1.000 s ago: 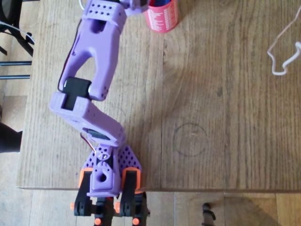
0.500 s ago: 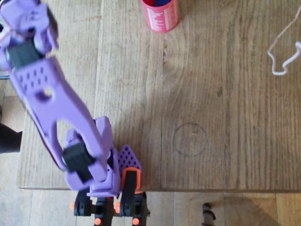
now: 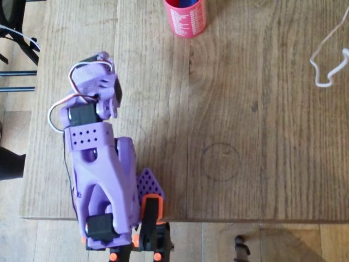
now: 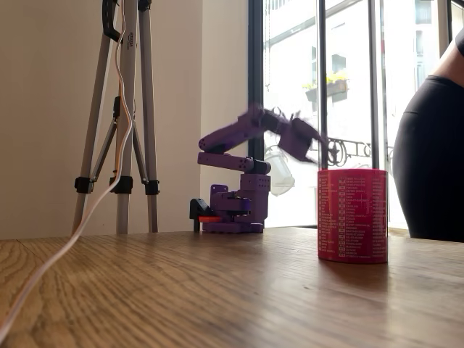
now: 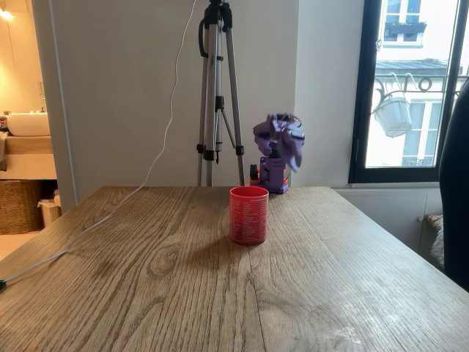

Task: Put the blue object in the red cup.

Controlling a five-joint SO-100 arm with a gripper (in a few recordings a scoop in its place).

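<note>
The red cup (image 5: 248, 214) stands upright mid-bench (image 5: 146, 293). Well behind the cup, the purple arm (image 5: 278, 143) sits folded at the far edge, beside a tripod (image 5: 218, 95).

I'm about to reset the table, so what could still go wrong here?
The red cup stands clear of the table edge in the overhead view, with the blue brick inside; a nudge might tip it over. The white cable trails across the wood and could snag. The arm's gripper is blurred, possibly mid-motion, so reaching in now seems unwise.
</note>
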